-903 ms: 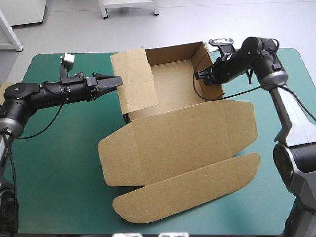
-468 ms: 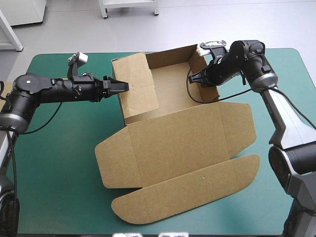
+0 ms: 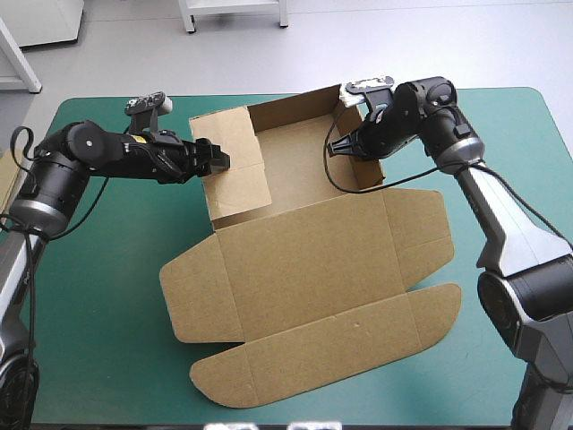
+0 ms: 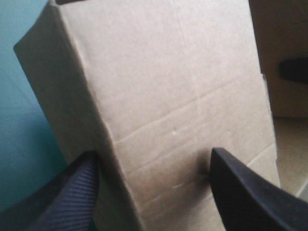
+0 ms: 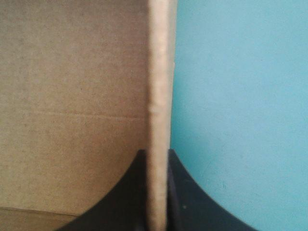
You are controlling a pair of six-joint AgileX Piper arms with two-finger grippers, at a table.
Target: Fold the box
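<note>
The brown box point(image 3: 304, 260) stands as an open tray at the far middle of the table, its lid and rounded front flap lying flat toward the near edge. My left gripper point(image 3: 218, 159) is at the tray's left wall. In the left wrist view it point(image 4: 154, 154) is open, one black finger outside the folded wall point(image 4: 168, 86) and one on its inner face. My right gripper point(image 3: 345, 148) holds the tray's right wall from above. In the right wrist view it point(image 5: 157, 154) is shut on the wall's upright edge point(image 5: 159, 72).
The teal-green cover point(image 3: 98, 296) lies bare to the left and right of the box. The flat lid reaches close to the near edge. A sliver of brown board point(image 3: 7, 170) shows at the table's left edge.
The box has slid and turned to the left. The right gripper moved left with it, and the left one, which was short of the left wall earlier, now straddles it.
</note>
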